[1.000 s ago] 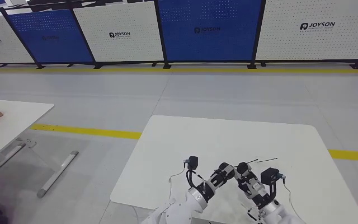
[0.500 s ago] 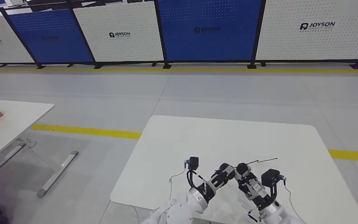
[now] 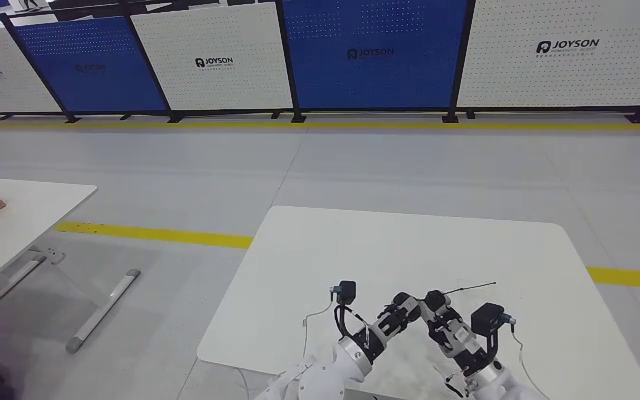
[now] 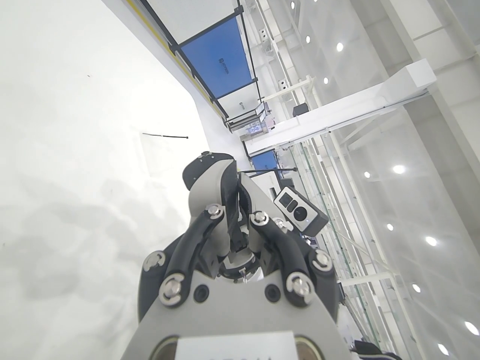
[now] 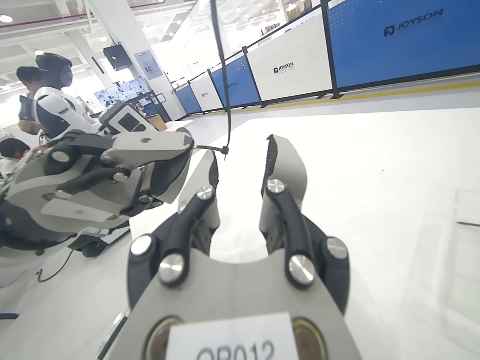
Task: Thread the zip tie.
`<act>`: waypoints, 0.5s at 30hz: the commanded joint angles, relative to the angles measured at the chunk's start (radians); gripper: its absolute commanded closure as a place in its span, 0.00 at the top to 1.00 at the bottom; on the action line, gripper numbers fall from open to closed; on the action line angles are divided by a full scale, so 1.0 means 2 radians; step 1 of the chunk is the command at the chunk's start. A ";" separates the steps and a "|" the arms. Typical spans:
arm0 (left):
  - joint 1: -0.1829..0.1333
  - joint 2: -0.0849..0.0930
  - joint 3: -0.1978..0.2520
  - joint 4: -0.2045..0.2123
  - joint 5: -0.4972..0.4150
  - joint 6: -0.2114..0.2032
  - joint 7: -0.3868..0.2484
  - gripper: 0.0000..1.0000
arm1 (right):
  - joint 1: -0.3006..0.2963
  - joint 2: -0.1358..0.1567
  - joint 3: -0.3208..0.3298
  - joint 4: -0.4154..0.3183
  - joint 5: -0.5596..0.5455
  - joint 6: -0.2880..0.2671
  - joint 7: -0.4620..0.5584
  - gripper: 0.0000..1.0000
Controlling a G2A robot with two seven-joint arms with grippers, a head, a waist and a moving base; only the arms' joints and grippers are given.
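Two grippers meet at the lower middle of the top view. The right gripper (image 5: 242, 149) has slipped a touch toward the lower right in the last second and stands spread, holding nothing. Just beside it, the left gripper (image 4: 233, 176) pinches the zip tie (image 5: 221, 65), whose strap juts up across the right wrist view — threading looks unfinished. A spare zip tie (image 4: 165, 136) lies on the white table (image 4: 75, 114) beyond, well apart — no obstacle, it seems.

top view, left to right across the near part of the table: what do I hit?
left gripper → right gripper → thin black zip tie
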 commanded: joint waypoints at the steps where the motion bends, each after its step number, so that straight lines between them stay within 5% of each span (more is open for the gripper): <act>1: 0.000 0.000 0.000 0.000 0.001 0.000 0.000 0.00 | 0.001 0.001 -0.001 0.001 -0.001 0.000 -0.003 0.27; 7: 0.000 -0.001 0.001 0.001 0.003 0.001 0.002 0.00 | 0.003 0.003 -0.004 0.002 -0.001 0.000 -0.007 0.20; 10: 0.000 -0.001 0.002 0.001 0.005 0.001 0.004 0.00 | 0.004 0.005 -0.006 0.003 -0.001 0.000 -0.009 0.00; 15: -0.001 -0.002 0.003 0.002 0.006 0.001 0.006 0.00 | 0.005 0.007 -0.007 0.003 0.001 0.000 -0.009 0.00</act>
